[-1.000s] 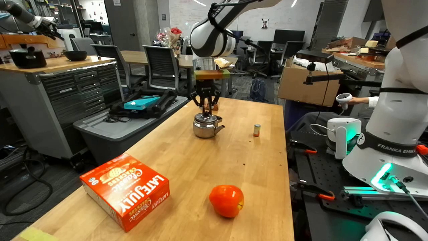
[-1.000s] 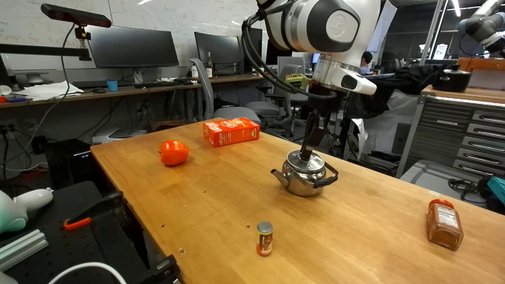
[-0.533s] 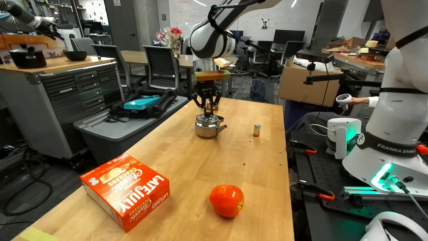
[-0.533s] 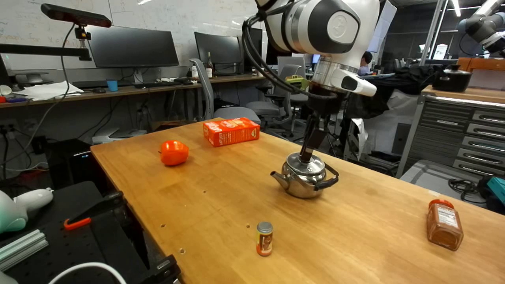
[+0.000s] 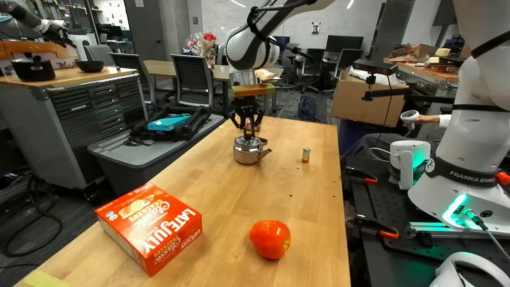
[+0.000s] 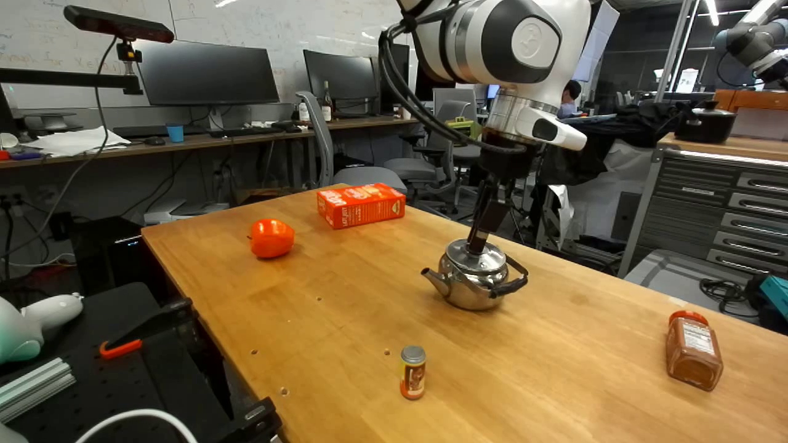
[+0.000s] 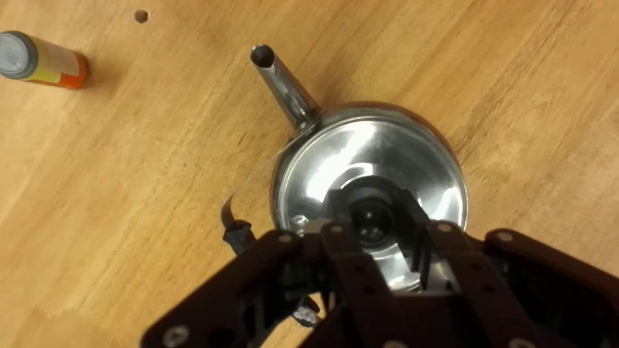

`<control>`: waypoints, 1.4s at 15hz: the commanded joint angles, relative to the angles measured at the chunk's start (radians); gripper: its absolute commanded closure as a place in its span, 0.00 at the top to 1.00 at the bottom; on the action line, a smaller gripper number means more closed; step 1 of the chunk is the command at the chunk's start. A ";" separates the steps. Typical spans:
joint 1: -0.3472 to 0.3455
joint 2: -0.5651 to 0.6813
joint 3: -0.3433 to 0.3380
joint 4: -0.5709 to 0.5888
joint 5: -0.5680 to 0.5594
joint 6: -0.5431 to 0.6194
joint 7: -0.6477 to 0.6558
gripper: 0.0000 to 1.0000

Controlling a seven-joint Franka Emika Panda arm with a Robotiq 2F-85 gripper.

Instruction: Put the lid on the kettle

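Note:
The kettle [image 6: 466, 294] is a small shiny silver pot standing upright on the wooden table; it shows in both exterior views [image 5: 247, 155]. Its spout [image 7: 288, 93] and folded black handle [image 6: 510, 285] stick out at the sides. The lid [image 6: 492, 261] lies flat over the kettle's opening, rim to rim in the wrist view [image 7: 387, 150]. Its dark knob [image 7: 372, 223] sits between my fingers. My gripper [image 7: 373, 205] points down from above and is shut on the knob, also in an exterior view [image 5: 249, 135]. The fingers partly hide the lid's near side.
An orange cracker box [image 5: 151, 225] and a red-orange fruit [image 5: 270, 239] lie farther along the table. A small can [image 6: 412, 373] stands off the spout side, also in the wrist view [image 7: 48, 60]. A spice jar [image 6: 694, 351] lies past the handle side.
The kettle, lid and gripper have shifted together slightly over the table, to the right in an exterior view, mostly in the earlier half second. The gripper has stayed on the knob.

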 commanded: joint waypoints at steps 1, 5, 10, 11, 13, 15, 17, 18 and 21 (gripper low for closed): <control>0.015 0.020 -0.013 0.041 -0.014 -0.038 0.020 0.55; 0.017 0.009 -0.010 0.034 -0.011 -0.038 0.015 0.83; 0.020 -0.028 -0.003 0.011 -0.005 -0.034 -0.001 1.00; 0.021 -0.040 -0.001 0.005 -0.003 -0.032 -0.007 1.00; 0.024 -0.065 0.002 -0.009 -0.004 -0.028 -0.016 1.00; 0.031 -0.092 0.003 -0.023 -0.009 -0.025 -0.021 1.00; 0.038 -0.125 0.005 -0.040 -0.013 -0.017 -0.031 1.00; 0.042 -0.147 0.006 -0.053 -0.020 -0.013 -0.043 1.00; 0.057 -0.216 0.013 -0.094 -0.041 -0.001 -0.094 1.00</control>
